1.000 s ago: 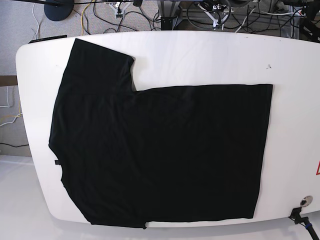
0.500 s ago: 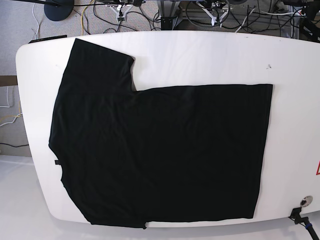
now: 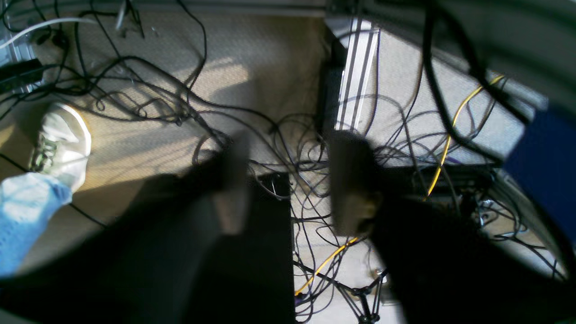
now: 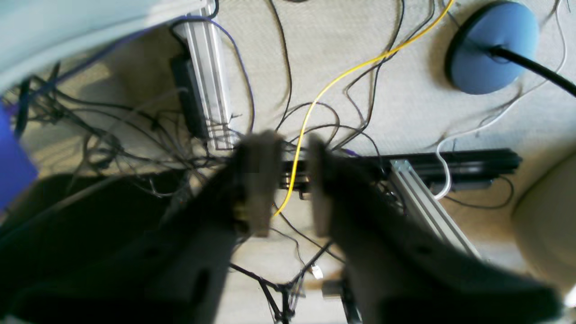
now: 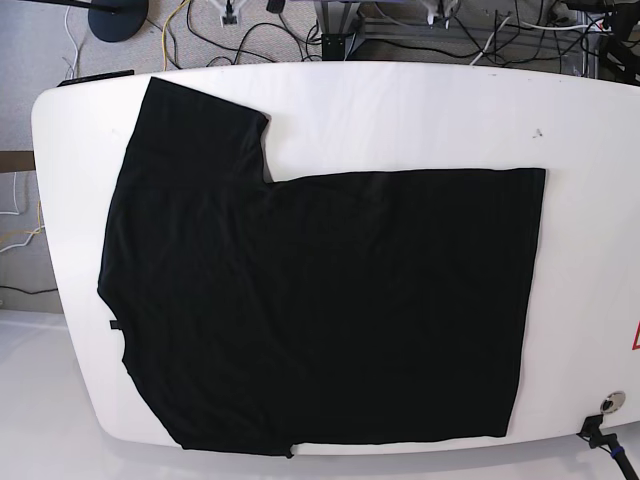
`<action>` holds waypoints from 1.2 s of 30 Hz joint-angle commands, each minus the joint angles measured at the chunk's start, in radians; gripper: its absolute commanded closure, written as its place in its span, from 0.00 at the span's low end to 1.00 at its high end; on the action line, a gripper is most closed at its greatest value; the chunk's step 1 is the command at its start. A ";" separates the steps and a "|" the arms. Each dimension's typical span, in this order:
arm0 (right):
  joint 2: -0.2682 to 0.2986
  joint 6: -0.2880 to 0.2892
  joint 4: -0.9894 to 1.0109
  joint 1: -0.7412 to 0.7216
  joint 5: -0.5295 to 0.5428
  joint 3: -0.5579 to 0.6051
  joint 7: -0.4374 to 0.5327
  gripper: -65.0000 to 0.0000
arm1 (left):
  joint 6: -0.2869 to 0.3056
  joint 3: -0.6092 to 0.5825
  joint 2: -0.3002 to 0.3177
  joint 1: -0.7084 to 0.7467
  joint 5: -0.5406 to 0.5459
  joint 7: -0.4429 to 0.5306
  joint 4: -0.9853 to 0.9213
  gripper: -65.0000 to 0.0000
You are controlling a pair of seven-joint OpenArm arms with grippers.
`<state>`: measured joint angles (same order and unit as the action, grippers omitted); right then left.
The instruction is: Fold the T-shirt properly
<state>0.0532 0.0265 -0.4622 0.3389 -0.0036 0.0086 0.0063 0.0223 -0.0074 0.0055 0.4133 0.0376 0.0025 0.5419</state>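
Observation:
The T-shirt [image 5: 330, 310] lies flat on the white table [image 5: 420, 110], plain black side up. Its neck end points left and its hem right. One sleeve [image 5: 200, 120] sticks out at the upper left, and the lower edge runs along the table's front rim. Only the tips of both grippers show at the top edge of the base view. In the left wrist view my left gripper [image 3: 291, 153] hangs over the floor, slightly open with nothing in it. My right gripper [image 4: 289, 148] in the right wrist view is also off the table, its fingers a narrow gap apart and holding nothing.
Tangled cables, a yellow cable [image 4: 342, 76] and aluminium frame rails [image 3: 355, 76] cover the floor behind the table. A blue round stand base [image 4: 492, 47] sits there. A person's white shoe [image 3: 60, 139] is near the left arm. A round fitting [image 5: 612, 402] marks the table's front right corner.
The T-shirt has not moved. At the top edge of the base view the white arm parts have slid up and nearly out of frame.

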 commanded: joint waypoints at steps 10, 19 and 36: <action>0.032 0.013 -0.505 0.325 0.009 0.000 0.011 0.63 | 0.001 0.001 0.001 0.299 0.000 0.006 0.430 0.43; 0.033 0.013 -0.818 0.589 0.009 -0.002 0.011 0.63 | 0.001 0.001 0.014 0.562 0.000 0.006 0.739 0.43; 0.032 0.008 -1.477 0.970 0.009 -0.046 0.011 0.63 | 0.001 0.073 0.089 0.896 0.000 0.004 1.314 0.43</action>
<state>0.0818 0.0288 -1.8938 1.2911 0.0029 -0.0338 0.0090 0.0319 0.0479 0.0898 1.2903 0.0376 -0.0071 1.8103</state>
